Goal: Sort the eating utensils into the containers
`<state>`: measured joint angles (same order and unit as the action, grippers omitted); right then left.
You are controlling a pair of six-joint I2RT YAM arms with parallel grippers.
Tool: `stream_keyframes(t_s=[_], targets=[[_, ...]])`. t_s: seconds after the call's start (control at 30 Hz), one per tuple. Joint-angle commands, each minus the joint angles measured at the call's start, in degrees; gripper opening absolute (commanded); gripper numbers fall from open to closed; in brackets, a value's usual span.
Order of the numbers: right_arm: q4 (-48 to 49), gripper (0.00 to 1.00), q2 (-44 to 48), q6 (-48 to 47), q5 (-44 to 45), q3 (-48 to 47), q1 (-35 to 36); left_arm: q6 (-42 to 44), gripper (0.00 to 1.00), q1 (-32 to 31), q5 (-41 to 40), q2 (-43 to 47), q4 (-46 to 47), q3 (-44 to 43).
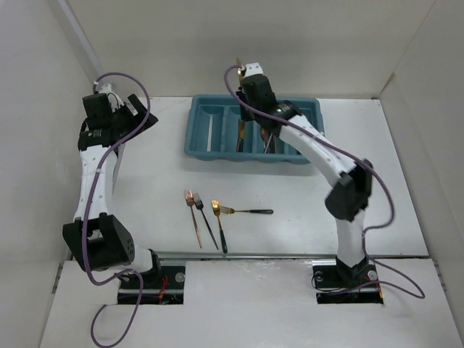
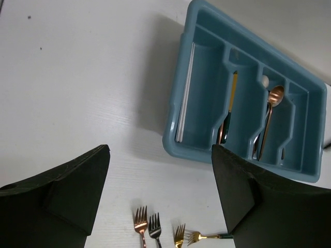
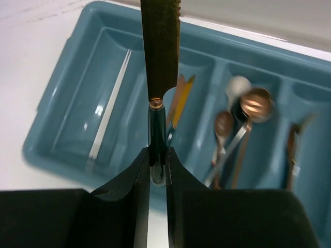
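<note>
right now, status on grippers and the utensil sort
Left gripper open, empty, left of tray. Right gripper shut on knife above tray. Four forks on table. Nothing blocking.

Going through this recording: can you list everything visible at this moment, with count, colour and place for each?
tray: one, teal-blue, four compartments, far side of table
white utensils: two, white, leftmost compartment
tray knives: one or two, gold, second compartment
spoons: one white, two copper, third compartment
blurred utensil: at least one, copper, rightmost compartment
forks: four (copper, dark, two gold with dark handles), loose on table, nearer the arms than the tray
held knife: one, gold blade, dark handle, above tray
table: one, white
left arm, right arm: white and black, purple cables
left fingers: black, open, empty
right fingers: black, shut on held knife's handle
</note>
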<state>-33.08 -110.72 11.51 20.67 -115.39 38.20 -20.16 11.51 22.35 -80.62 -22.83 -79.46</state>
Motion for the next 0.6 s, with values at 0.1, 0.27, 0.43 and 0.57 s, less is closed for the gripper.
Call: stream_keyframes(t_s=[0.1,0.27,0.43,0.57], targets=[[3.4,0.00,-19.7,-4.7,-7.4,-16.3,-2.6,-1.1,0.77,-0.3,-0.4,3.0,1.9,4.7],[3.4,0.00,-22.3,-0.5,-7.9,-14.0,-3.7,-4.5,0.73,-8.1,-5.8,4.2,-0.2,11.4],[4.1,0.45,-21.7,1.8,-11.6,-10.7,-4.9,-5.3,0.73,-19.3,-11.3,2.4,-8.9,14.2],[2.2,0.69,-19.4,-0.2,-14.5,-10.7,-4.2,-4.7,0.73,-22.1,-13.2,-1.6,-16.4,12.8]])
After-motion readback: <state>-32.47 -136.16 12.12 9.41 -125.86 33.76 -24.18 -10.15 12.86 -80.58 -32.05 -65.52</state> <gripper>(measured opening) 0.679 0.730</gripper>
